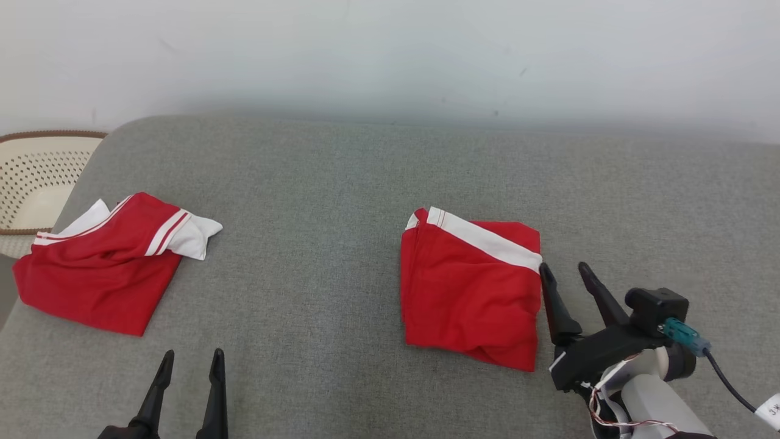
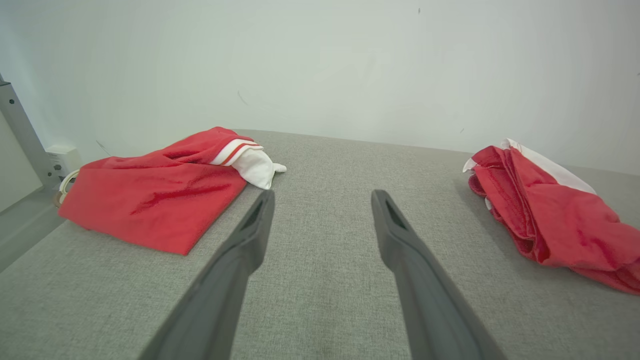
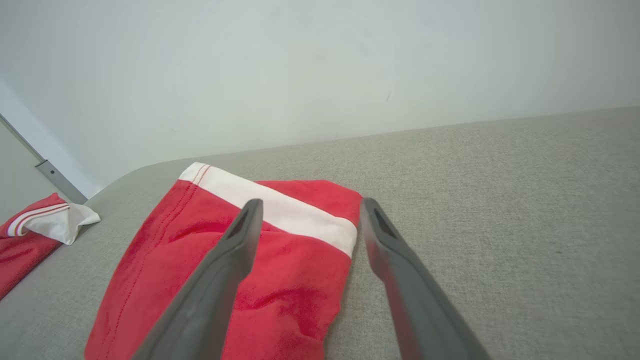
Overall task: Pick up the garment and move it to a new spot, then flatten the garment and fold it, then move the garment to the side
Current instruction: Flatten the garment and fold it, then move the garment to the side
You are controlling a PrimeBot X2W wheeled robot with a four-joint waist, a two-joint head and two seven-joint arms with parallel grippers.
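1. The garment (image 1: 469,292), red with a white band, lies folded into a rough rectangle on the grey surface (image 1: 317,183), a little right of the middle in the head view. The white band runs slantwise across its far end. Its near right corner is bunched and thicker.
2. The right gripper (image 1: 565,268) sits just beside the garment's right edge, with its fingers apart and nothing between them. In the head view the tip of the finger nearer the garment comes right up to the end of the white band, but I cannot tell whether it touches the cloth. In the right wrist view one finger lies over the red cloth and the other over bare surface past the garment's edge.
3. The left gripper (image 1: 192,353) is at the near edge, well apart from the garment. Its fingers are spread and empty, over bare surface.
4. The other garment (image 1: 103,268), also red with white and striped trim, lies loosely folded at the far left of the surface, well apart from the first.
5. A pale perforated basket (image 1: 36,177) with a brown rim stands past the surface's left edge, behind the other garment.
6. A plain pale wall (image 1: 390,49) runs behind the surface.
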